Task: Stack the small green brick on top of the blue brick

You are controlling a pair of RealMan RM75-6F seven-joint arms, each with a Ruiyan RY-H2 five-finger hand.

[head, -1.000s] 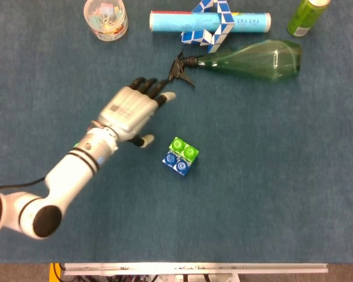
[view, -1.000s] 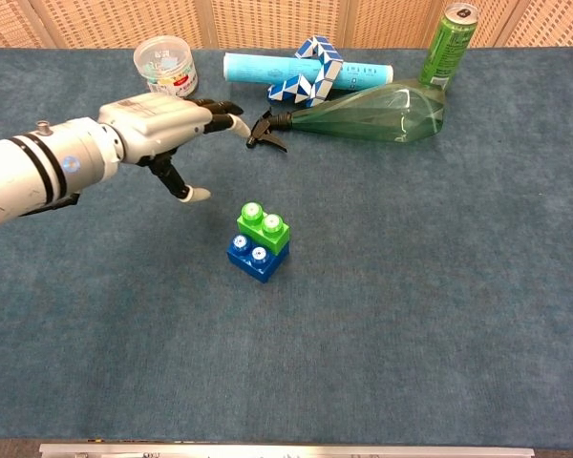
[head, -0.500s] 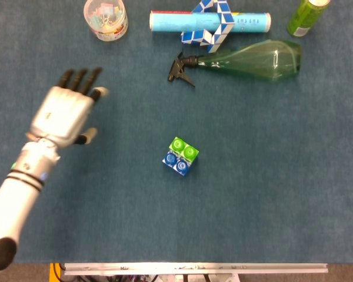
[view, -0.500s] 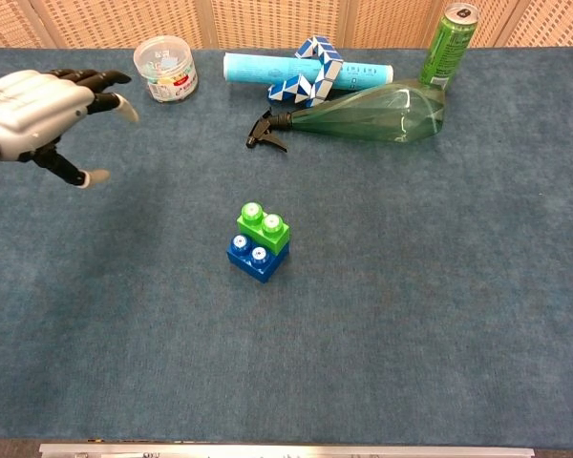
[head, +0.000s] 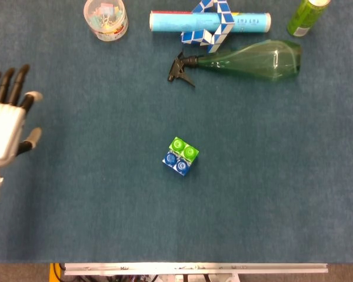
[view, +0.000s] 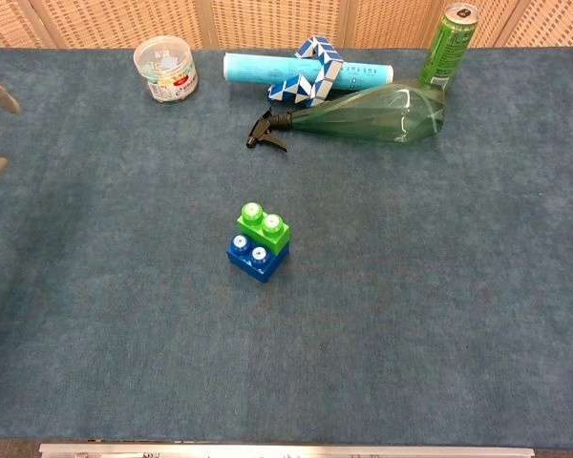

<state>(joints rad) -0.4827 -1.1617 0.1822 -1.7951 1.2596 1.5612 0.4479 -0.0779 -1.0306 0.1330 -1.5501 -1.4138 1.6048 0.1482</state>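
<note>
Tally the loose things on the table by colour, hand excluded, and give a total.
Green: 3 – brick, spray bottle, can
Blue: 2 – brick, tube
Blue and white: 1 – twist puzzle
Clear: 1 – tub
Total: 7

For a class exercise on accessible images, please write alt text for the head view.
A small green brick sits on a blue brick mid-table on the blue cloth. The robot's white left hand is at the left edge, fingers spread, holding nothing. A green spray bottle lies on its side at the back.
</note>
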